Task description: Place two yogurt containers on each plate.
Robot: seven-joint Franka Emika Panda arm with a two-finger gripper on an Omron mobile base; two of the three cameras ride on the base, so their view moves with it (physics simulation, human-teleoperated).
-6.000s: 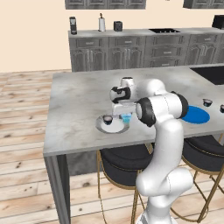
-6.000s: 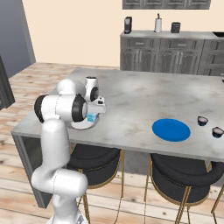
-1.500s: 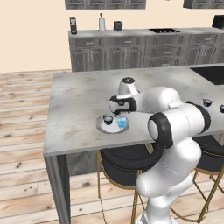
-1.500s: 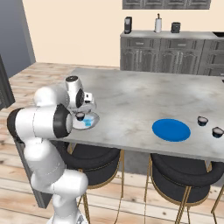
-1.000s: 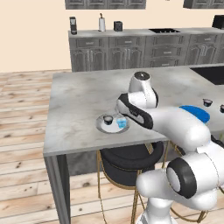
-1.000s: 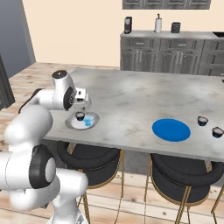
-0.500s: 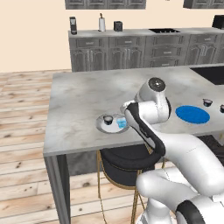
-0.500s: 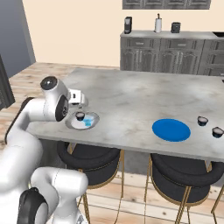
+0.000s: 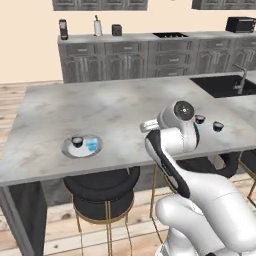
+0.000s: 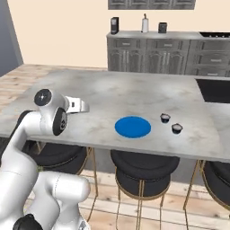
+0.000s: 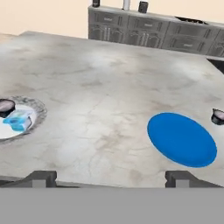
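On the grey marble-look island counter [image 9: 115, 115], toward its left near edge, sits the round white plate with a grey rim [image 9: 67, 149], carrying two of the small yogurt cups: a dark round cup with a pale top [image 9: 77, 141] and, just beside it to the right, the light blue cup [image 9: 91, 146]. Seen from the hand camera, the same pair rests on the white plate at the far left of the frame. Further right along the near side of the counter lies the solid bright blue round plate [image 10: 132, 126], bare on top. Two more dark round cups with pale tops [image 10: 165, 118] [image 10: 177, 128] stand on the counter just to the right of the blue plate, close together but apart from it and from each other. Above the counter's near edge, between the two plates, the two-finger gripper [image 11: 112, 178] hangs with its jaws spread wide and nothing between them.
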